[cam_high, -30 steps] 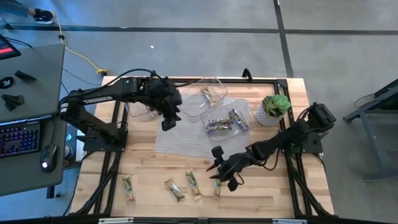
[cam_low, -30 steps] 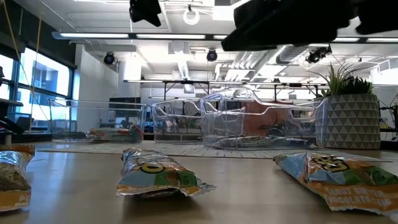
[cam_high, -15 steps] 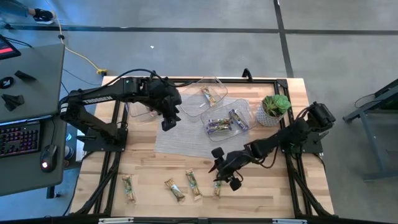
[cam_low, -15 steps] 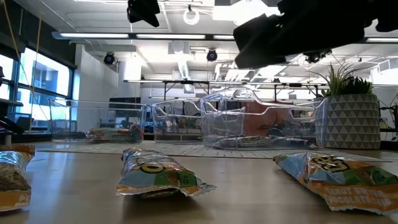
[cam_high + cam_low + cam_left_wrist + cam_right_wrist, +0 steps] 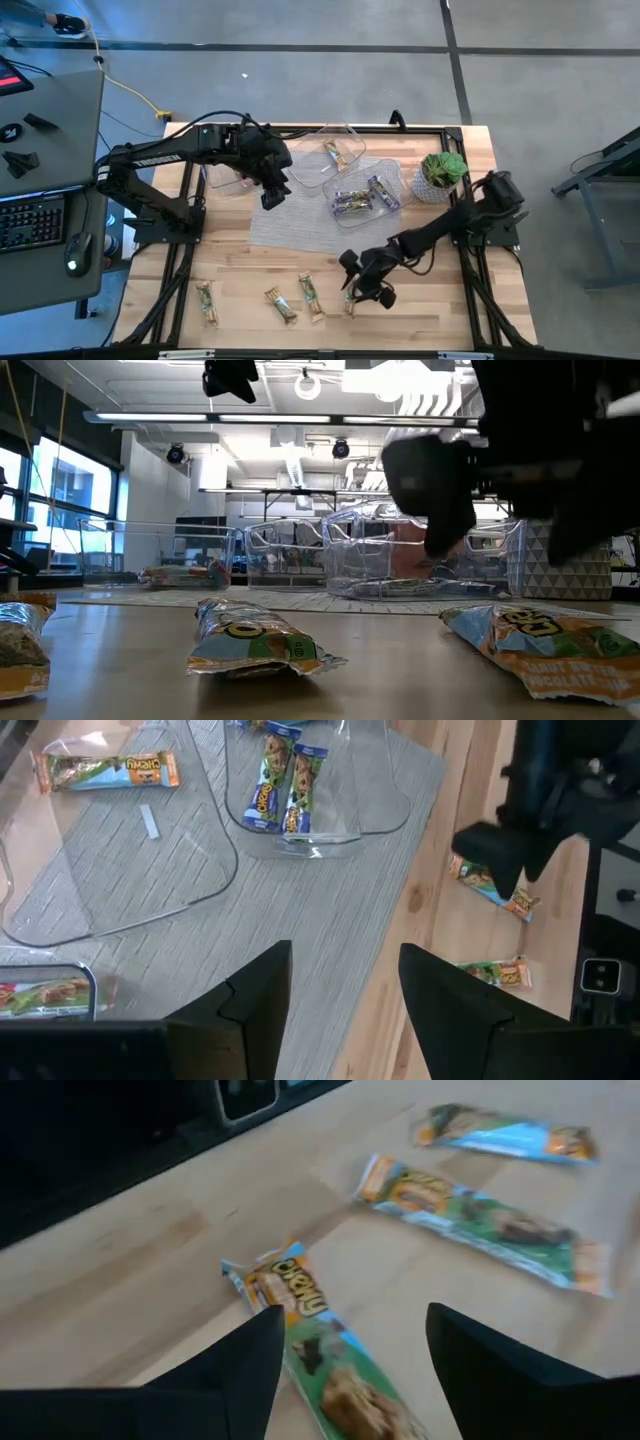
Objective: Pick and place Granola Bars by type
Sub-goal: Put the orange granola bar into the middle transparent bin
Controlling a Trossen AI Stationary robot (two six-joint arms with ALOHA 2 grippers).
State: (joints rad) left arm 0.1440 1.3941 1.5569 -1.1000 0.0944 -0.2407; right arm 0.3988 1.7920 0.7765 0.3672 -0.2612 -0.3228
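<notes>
The right gripper (image 5: 352,283), fingers spread, hangs over a green-tan granola bar (image 5: 320,1353) at the table's six o'clock edge; the left gripper (image 5: 272,199) waits open at eleven o'clock.

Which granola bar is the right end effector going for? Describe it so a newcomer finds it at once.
Start at the table's near edge, where four green-tan bars lie in a row. It is the bar at the potted plant's end, alone directly beneath the open right end effector.
</notes>
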